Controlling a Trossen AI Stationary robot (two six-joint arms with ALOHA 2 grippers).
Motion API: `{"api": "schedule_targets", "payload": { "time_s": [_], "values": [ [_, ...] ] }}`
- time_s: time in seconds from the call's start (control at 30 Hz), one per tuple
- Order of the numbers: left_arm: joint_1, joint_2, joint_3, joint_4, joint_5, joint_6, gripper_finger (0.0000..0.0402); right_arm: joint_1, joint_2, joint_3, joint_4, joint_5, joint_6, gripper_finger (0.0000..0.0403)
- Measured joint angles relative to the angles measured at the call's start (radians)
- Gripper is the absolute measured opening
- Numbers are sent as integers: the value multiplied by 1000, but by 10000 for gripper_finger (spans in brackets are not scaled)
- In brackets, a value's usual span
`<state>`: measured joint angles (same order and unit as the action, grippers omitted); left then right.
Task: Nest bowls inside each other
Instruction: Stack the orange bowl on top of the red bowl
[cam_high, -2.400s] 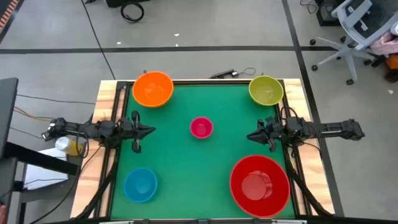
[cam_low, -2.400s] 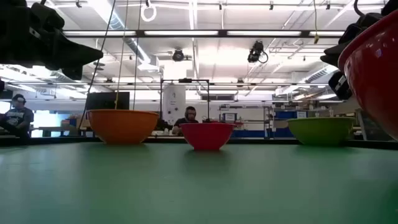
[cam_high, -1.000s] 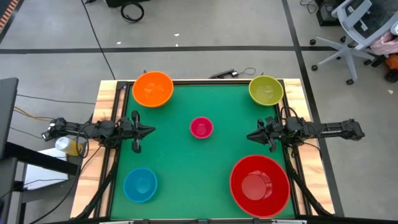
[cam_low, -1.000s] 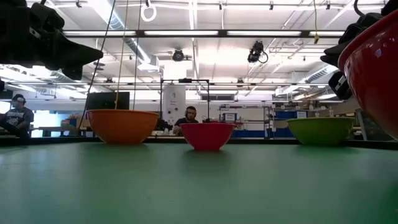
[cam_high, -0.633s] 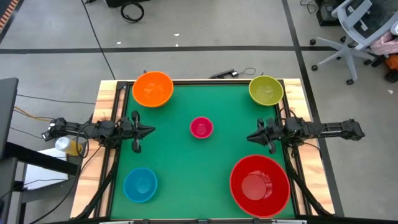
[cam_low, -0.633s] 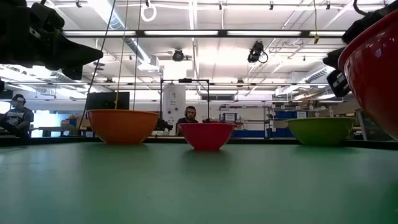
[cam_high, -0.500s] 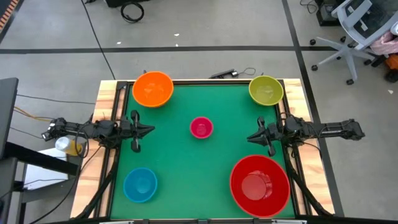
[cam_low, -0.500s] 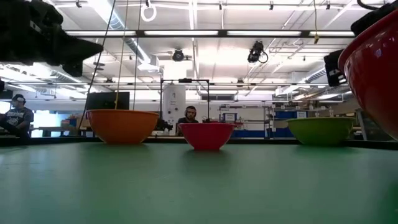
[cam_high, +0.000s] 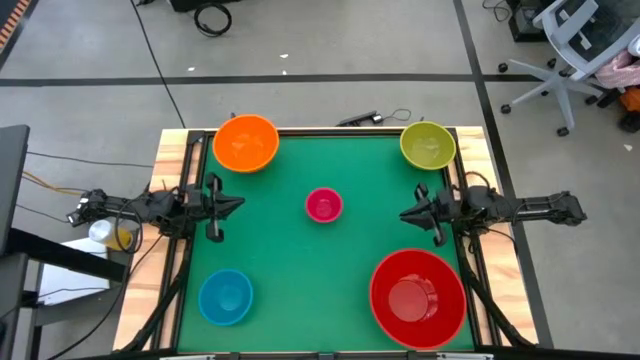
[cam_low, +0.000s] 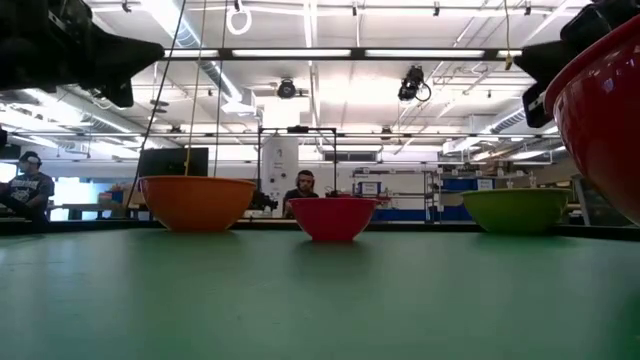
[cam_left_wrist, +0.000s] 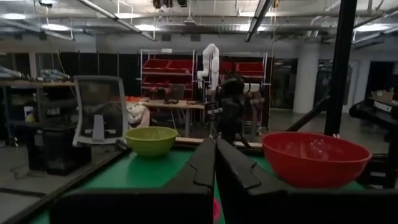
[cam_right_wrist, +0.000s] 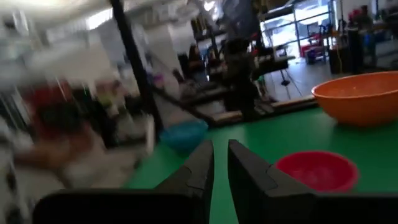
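Note:
Five bowls stand upright and apart on the green table: an orange bowl (cam_high: 245, 142) far left, a green bowl (cam_high: 428, 145) far right, a small pink bowl (cam_high: 323, 205) in the middle, a blue bowl (cam_high: 225, 296) near left, and a big red bowl (cam_high: 417, 298) near right. My left gripper (cam_high: 240, 204) hovers at the table's left edge, shut, pointing at the pink bowl (cam_left_wrist: 215, 208). My right gripper (cam_high: 403, 214) hovers at the right edge facing it. Its fingers stand a narrow gap apart (cam_right_wrist: 220, 155), with nothing between them.
The table has a wooden frame (cam_high: 170, 150) along its sides. The arms' bases and cables lie beyond both side edges. An office chair (cam_high: 575, 50) stands on the floor far right. People sit in the room behind the table (cam_low: 305, 190).
Both grippers have tipped upward at the wrist, their tips rising a little above the table. The right one has also rolled about its own pointing line. No bowl has moved.

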<state>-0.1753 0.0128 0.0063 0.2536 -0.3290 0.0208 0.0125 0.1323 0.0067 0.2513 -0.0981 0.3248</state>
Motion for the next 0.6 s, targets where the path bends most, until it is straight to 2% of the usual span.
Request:
{"api": "schedule_targets", "payload": {
  "time_s": [0.2,0.33,0.47,0.6],
  "values": [
    [0,25,0,-101,0,-8,16,0,0,0,3,198,-38,55],
    [0,91,0,-88,-33,-64,17,-7,21,0,7,358,7,55],
    [0,189,0,-87,-79,-152,39,-10,105,0,-2,338,40,62],
    [0,300,0,-14,-105,-175,91,-10,215,49,-4,349,5,84]
  ]
}}
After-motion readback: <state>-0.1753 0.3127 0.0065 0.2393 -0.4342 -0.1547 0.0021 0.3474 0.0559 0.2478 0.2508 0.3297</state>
